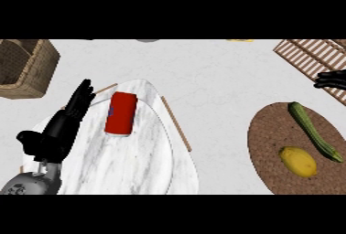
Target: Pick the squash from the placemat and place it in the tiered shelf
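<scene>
A: Where's the yellow oval lemon (298,161)?
B: Lower right, on the brown woven placemat (270,151); untouched.
A: Hands?
B: Left hand (64,123) at left, fingers straight; right hand (332,80) at right edge, fingers curled, holding nothing.

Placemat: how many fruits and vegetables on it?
2. Yellow lemon at the placemat's lower middle; green squash lies diagonally along its right side. The bottom edge is cropped, so more may be hidden.

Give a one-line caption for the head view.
Yellow lemon beside a green squash on the placemat; left hand open, right hand by the shelf.
</scene>
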Available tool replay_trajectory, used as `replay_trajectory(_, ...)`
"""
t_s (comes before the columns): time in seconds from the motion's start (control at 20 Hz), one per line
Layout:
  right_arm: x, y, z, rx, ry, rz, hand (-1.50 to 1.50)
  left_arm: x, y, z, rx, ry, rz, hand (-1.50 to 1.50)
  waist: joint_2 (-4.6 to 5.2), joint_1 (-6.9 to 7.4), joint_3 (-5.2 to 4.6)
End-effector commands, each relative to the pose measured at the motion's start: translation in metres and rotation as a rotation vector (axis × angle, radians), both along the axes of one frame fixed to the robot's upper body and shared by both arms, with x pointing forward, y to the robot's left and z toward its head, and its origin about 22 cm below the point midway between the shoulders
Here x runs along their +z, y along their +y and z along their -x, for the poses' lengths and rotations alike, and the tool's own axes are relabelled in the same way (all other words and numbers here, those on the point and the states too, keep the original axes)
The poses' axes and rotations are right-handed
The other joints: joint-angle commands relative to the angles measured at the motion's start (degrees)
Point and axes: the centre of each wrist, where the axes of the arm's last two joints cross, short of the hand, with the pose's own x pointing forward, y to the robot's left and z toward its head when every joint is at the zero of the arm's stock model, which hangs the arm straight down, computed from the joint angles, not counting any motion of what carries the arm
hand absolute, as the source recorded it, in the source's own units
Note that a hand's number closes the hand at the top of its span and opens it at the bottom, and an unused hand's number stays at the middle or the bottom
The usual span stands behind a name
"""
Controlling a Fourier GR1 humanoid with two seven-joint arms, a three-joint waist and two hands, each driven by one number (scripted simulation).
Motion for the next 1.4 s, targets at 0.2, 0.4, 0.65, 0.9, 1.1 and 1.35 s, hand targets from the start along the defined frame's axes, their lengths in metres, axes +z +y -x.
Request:
replay_trajectory(0.2, 0.060, -0.004, -0.001, 0.229, -0.123, 0.143, -1.50, -0.003, 0.006, 0.002, -0.003, 0.032, 0.013, 0.00, -0.56, -0.49, 0.01)
replay_trajectory(0.4, 0.070, 0.013, -0.003, 0.264, -0.149, 0.241, -1.50, 0.005, 0.014, -0.005, -0.003, 0.009, -0.005, 0.00, -0.35, -0.27, -0.05)
replay_trajectory(0.65, 0.060, 0.031, 0.001, 0.314, -0.148, 0.329, -1.50, 0.004, 0.010, 0.001, 0.000, 0.022, 0.012, 0.00, -0.71, -0.56, -0.06)
replay_trajectory(0.9, 0.061, 0.052, 0.007, 0.333, -0.232, 0.467, -1.50, 0.013, 0.013, -0.003, 0.017, 0.017, -0.007, 0.00, -0.83, -1.24, -0.03)
replay_trajectory(1.1, 0.051, 0.049, 0.008, 0.304, -0.286, 0.545, -1.50, 0.006, 0.009, -0.001, 0.010, 0.033, 0.019, 0.00, -0.39, -0.76, -0.04)
replay_trajectory(1.35, 0.012, 0.048, 0.009, 0.348, -0.337, 0.586, -1.50, 0.010, 0.016, 0.001, 0.012, 0.003, 0.016, 0.00, -0.76, -0.69, -0.31)
